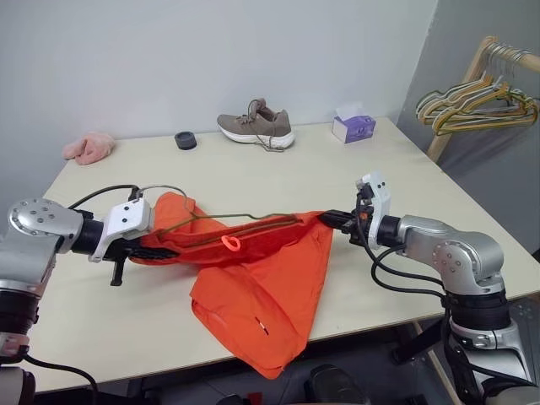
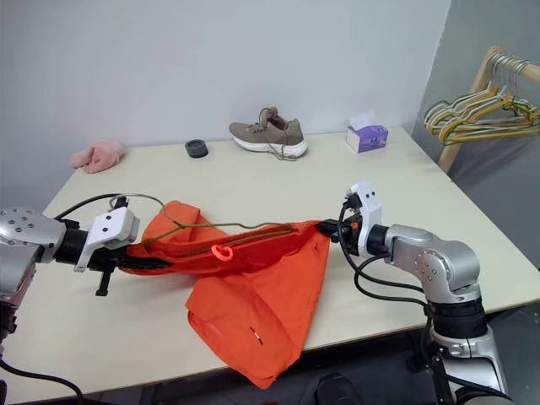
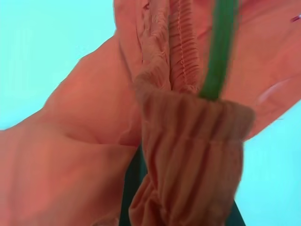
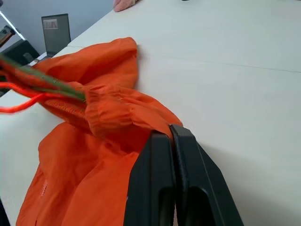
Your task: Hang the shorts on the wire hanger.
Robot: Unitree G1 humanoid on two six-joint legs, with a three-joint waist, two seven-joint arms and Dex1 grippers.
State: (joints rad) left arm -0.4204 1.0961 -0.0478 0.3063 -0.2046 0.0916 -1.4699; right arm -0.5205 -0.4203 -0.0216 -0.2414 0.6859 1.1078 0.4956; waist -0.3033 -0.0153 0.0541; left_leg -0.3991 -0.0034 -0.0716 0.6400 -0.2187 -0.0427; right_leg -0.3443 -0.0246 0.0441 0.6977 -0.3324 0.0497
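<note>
With both grippers, left [image 1: 156, 251] and right [image 1: 331, 219], clamped on opposite ends of the shorts [image 1: 253, 278] waistband above the table [image 1: 253, 173], the wire hanger [image 1: 232, 221] seemingly threaded inside could slip out if either tugs unevenly.

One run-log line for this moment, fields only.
left tool: shut on shorts | right tool: shut on shorts | wire hanger: threaded in waistband | shorts: stretched above table
</note>
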